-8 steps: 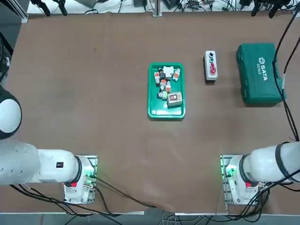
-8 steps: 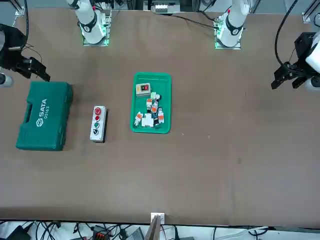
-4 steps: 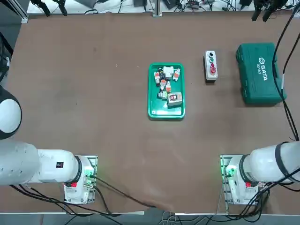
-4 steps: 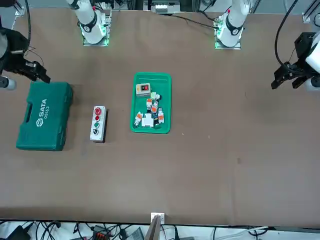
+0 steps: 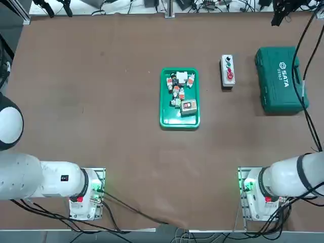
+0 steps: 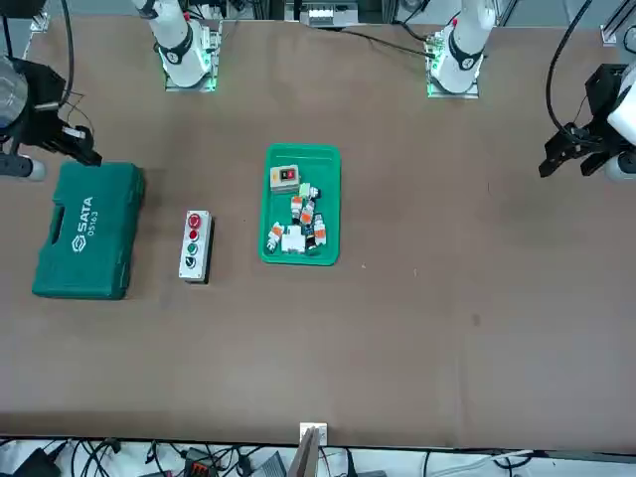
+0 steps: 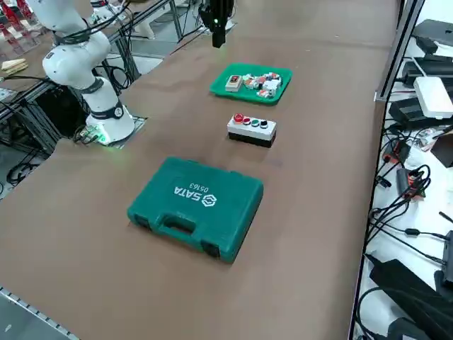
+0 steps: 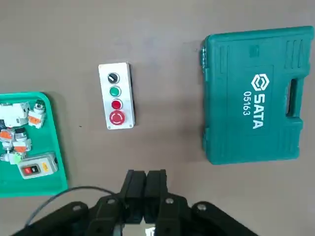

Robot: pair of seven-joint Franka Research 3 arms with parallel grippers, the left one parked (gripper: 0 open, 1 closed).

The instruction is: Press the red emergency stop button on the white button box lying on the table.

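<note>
Closed gripper [image 8: 145, 189] high above, apart from red emergency stop button [image 8: 116, 117]

Setting. A wide brown bench [image 5: 101, 126] with a matte top fills the overhead and front views under even light, with only soft shadows. Its far edge in the overhead view is lined with black cables [image 5: 202, 6]; more cables [image 6: 199, 462] hang along the edge nearest the front camera. In the side view a pale floor strip [image 7: 396, 234] runs beside the bench, strewn with looped black leads [image 7: 403, 205] and carrying a flat white box [image 7: 433, 95] (its kind cannot be told). A metal frame [image 7: 42, 106] stands beyond the opposite edge.
</note>
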